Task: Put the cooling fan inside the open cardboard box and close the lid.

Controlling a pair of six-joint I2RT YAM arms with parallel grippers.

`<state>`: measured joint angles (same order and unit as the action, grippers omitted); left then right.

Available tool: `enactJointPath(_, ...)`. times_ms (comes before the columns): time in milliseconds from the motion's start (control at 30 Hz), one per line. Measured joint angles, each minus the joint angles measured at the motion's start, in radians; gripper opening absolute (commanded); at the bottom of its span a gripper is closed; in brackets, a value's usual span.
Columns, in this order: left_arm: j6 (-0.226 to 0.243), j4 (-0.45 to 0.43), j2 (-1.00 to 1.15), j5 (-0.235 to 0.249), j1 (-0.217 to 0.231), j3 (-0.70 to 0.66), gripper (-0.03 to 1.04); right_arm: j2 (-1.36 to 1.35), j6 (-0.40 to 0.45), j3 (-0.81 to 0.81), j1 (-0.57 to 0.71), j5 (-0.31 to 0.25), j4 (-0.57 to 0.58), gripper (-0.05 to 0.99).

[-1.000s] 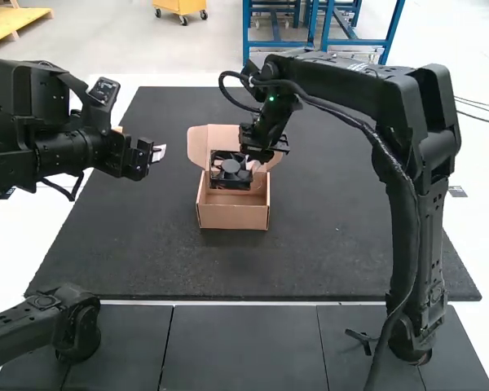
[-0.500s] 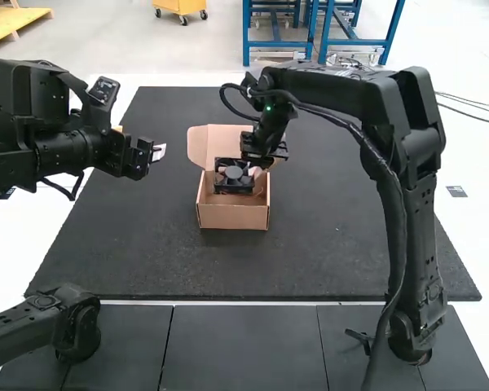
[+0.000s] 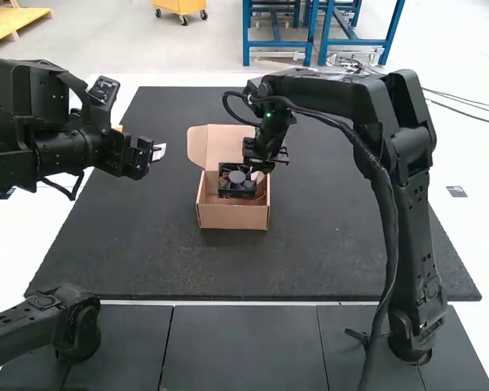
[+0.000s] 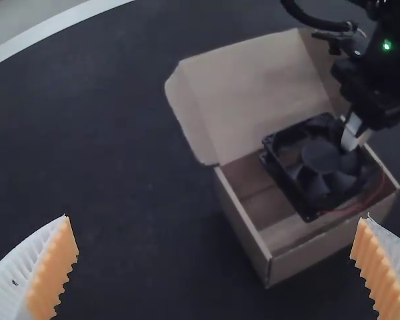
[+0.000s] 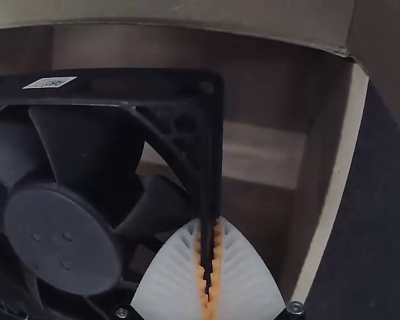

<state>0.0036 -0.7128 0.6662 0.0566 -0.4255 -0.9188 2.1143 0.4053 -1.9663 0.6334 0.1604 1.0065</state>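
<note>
A black square cooling fan [image 3: 241,180] hangs tilted in the mouth of the open cardboard box [image 3: 232,210], partly inside it. My right gripper [image 3: 258,164] is shut on the fan's edge, its white ribbed fingers [image 5: 207,280] pinching the frame of the fan [image 5: 93,193]. The box's lid [image 3: 220,145] stands open at the back. In the left wrist view the fan [image 4: 320,167] leans in the box [image 4: 300,240] with a red wire along its side. My left gripper [image 3: 145,156] hovers open to the left of the box, its fingers [image 4: 47,267] spread wide.
The box sits mid-way on a black rubber mat [image 3: 147,244] that covers the table. A white finger of my left gripper shows over the mat. Open mat lies in front of and to the right of the box.
My right gripper has lowered the fan and shifted it slightly right, from above the box rim down into the opening. The left arm has stayed still.
</note>
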Motion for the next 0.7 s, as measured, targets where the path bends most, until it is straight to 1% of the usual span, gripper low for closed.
enactJointPath(700,0.000,0.004,0.000,0.000,0.000,0.000,0.97,0.048,-0.039,-0.002,0.013,0.009,-0.027,-0.02)
